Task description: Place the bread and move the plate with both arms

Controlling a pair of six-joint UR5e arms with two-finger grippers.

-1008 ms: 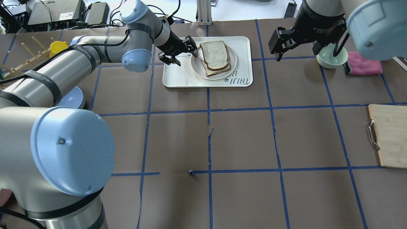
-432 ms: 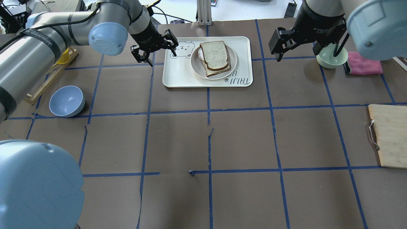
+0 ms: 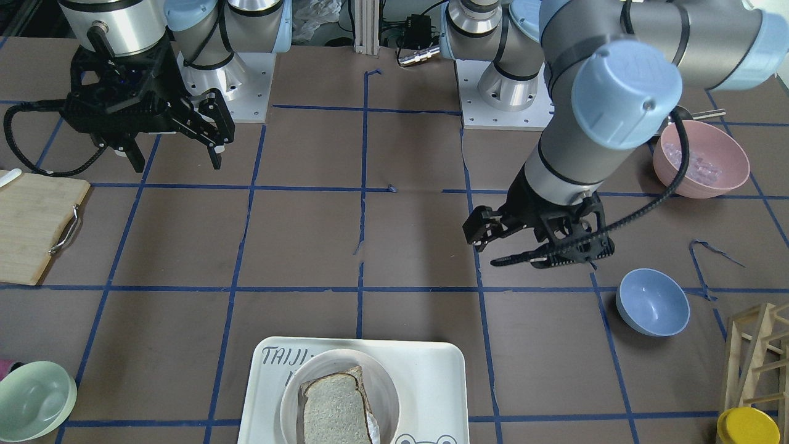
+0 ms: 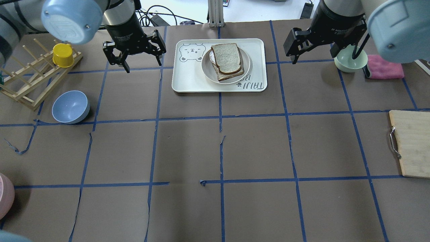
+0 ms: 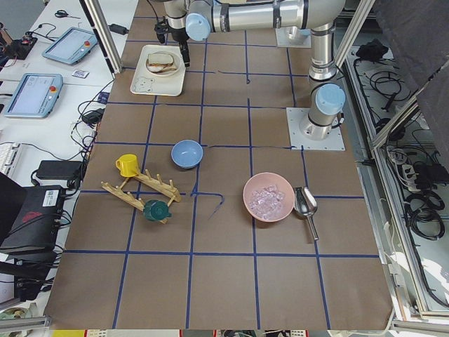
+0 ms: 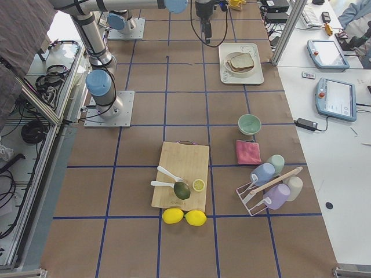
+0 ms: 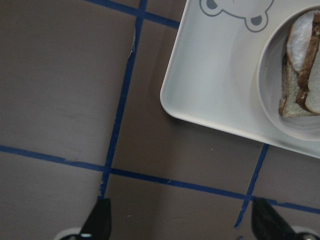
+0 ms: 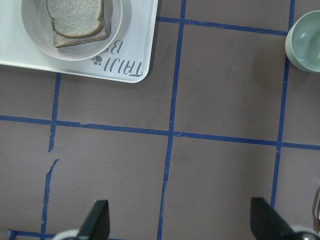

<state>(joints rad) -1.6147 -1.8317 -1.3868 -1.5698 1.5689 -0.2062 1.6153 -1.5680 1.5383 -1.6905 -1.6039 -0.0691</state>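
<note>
Bread lies on plate near worktop's far edge; plate not moved. Left claw, right claw both spread, empty.

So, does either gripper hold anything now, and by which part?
Nothing is held: the left gripper and right gripper are both open and empty. The bread lies on the plate.

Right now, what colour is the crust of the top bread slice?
Dark brown crust on the bread, clearest in the overhead exterior view.
</note>
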